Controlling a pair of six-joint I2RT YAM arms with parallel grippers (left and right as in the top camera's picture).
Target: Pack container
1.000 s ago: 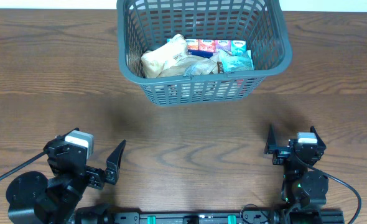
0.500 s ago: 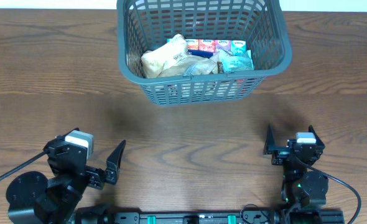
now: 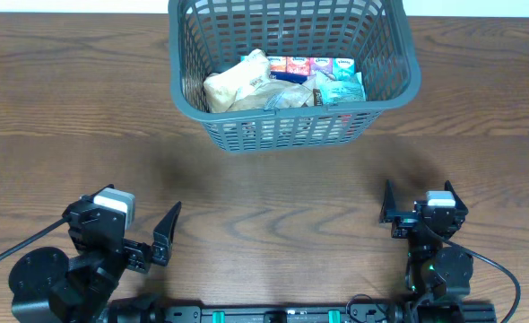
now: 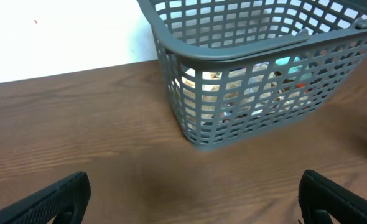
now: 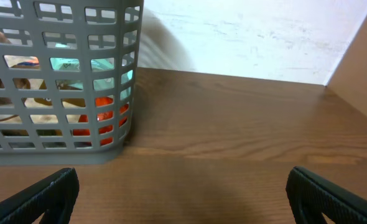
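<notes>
My left gripper (image 4: 193, 200) and right gripper (image 3: 420, 205) gape wide and empty at the near edge of the wooden table (image 3: 273, 179). The grey basket (image 3: 291, 114) sits far off, with snack packets (image 3: 247, 85) inside. I see nothing loose, so packing looks finished.

Only one thing has budged, and barely. The black two-finger right gripper (image 3: 419, 190) has slipped a hair farther from the large dark grey plastic lattice basket (image 3: 282, 133). It has also moved a touch sideways, toward the basket's middle line. The small white camera block (image 3: 441, 199) on its wrist has gone with it. The shift is so slight that it shows only from overhead.
</notes>
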